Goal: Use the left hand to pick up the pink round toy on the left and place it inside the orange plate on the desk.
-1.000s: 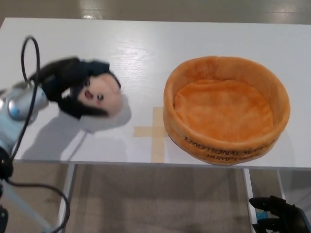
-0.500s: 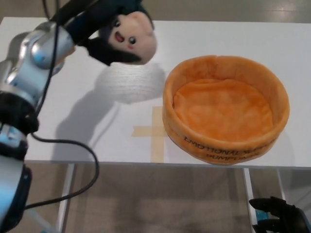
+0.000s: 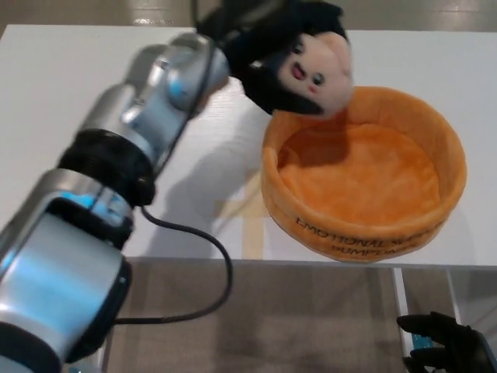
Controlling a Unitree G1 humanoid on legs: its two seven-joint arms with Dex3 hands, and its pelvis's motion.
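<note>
Since the earlier frames the pink round toy point(image 3: 311, 66) has travelled from the table's left side up and across, and now hangs over the far-left rim of the orange plate point(image 3: 365, 225). The left hand point(image 3: 241, 23) clasps it from behind, fingers closed around it, face tilted toward the camera. The plate's hollow lies just ahead of and below that hand. To finish well, I judge the hand should carry a little farther past the rim, lower until the toy nears the soft floor, then let go. The right hand point(image 3: 446, 346) hangs low below the table edge; its fingers are partly open.
</note>
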